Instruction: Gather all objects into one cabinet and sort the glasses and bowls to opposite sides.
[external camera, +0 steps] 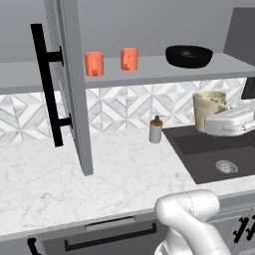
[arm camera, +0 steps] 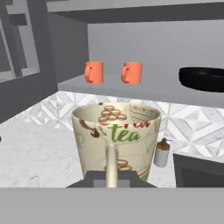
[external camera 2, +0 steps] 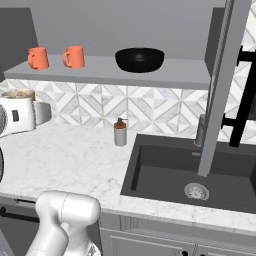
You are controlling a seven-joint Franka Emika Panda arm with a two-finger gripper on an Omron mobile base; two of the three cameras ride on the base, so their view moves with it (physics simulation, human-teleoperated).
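1. Cream mug (arm camera: 116,140) – mottled brown pattern, green "tea" lettering – held above the counter (external camera: 99,169), below the shelf (external camera: 149,69).
2. Gripper (arm camera: 111,177) pinches the mug's handle.

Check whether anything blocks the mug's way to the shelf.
Nothing visible does. The gripper holds the mug in open air below the shelf. The orange cups and the bowl stand on the shelf, with bare space between them.
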